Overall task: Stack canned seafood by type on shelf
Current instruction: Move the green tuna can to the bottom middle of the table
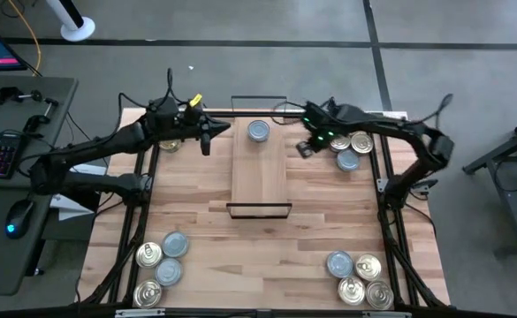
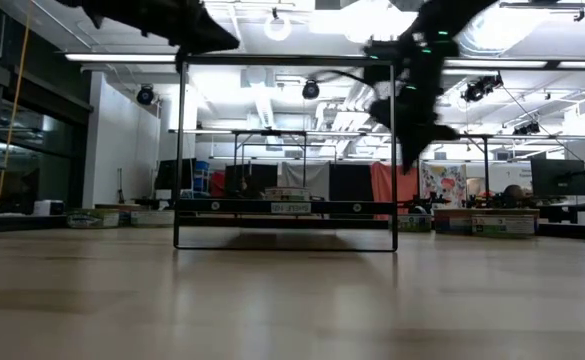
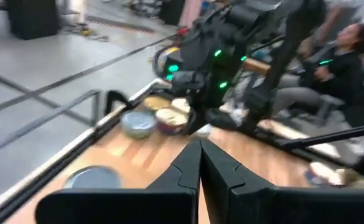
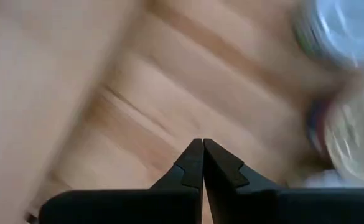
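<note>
The shelf (image 1: pixel 260 172) is a light-wood plank with black wire frames at its short ends, lying mid-table. One silver-blue can (image 1: pixel 258 132) rests flat on its far end. Other cans lie on the table in groups: far right (image 1: pixel 351 148), near left (image 1: pixel 161 265), near right (image 1: pixel 360 278), and one under my left arm (image 1: pixel 168 146). My left gripper (image 1: pixel 224 130) is shut and empty, raised to the left of the shelf's far end. My right gripper (image 1: pixel 304 147) is shut and empty, pointing down between the shelf and the far-right cans (image 4: pixel 356 134).
The table's black frame rails run along its left and right edges (image 1: pixel 391 230). In the low view the shelf's near wire frame (image 2: pixel 285 240) stands upright. A seated person (image 3: pixel 350 56) shows beyond the table's right side. Bare tabletop lies between the near can groups.
</note>
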### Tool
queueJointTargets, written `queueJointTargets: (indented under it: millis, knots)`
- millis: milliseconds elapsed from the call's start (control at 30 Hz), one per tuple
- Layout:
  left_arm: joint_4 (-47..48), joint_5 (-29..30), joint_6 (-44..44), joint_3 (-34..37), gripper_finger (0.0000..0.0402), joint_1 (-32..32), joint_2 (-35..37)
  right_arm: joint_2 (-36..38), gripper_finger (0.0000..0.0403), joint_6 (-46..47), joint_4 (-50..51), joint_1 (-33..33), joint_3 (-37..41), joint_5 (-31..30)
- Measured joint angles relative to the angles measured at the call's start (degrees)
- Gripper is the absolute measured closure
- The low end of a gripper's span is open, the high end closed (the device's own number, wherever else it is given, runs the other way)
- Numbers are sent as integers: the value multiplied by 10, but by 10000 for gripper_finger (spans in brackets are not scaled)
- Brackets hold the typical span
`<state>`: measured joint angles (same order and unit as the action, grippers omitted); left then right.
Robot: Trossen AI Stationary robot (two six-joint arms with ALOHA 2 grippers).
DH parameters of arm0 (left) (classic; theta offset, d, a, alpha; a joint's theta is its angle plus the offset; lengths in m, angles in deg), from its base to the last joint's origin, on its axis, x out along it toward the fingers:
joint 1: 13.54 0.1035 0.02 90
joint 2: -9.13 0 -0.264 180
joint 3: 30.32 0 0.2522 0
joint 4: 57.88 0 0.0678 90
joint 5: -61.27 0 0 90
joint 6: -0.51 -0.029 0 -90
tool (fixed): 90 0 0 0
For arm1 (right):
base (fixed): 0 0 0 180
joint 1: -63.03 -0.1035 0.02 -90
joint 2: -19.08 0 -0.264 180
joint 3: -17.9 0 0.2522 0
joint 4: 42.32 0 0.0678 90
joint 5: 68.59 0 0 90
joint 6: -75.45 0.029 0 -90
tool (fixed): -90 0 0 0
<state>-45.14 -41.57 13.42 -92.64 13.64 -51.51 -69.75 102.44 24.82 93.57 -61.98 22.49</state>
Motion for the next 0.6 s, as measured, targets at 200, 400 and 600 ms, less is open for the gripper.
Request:
queueJointTargets:
  millis: [200, 400, 600]
  knots:
    - [-131, -12, 52, 0, 401, -29, -65, 160, 403, 84, -15, 43, 170, -18]
    - [-209, -11, 66, -10, 401, -78, -161, 223, 403, 122, -64, 74, 265, -54]
    - [-206, -11, 35, -43, 401, -155, -181, 224, 403, 133, -100, 85, 302, -91]
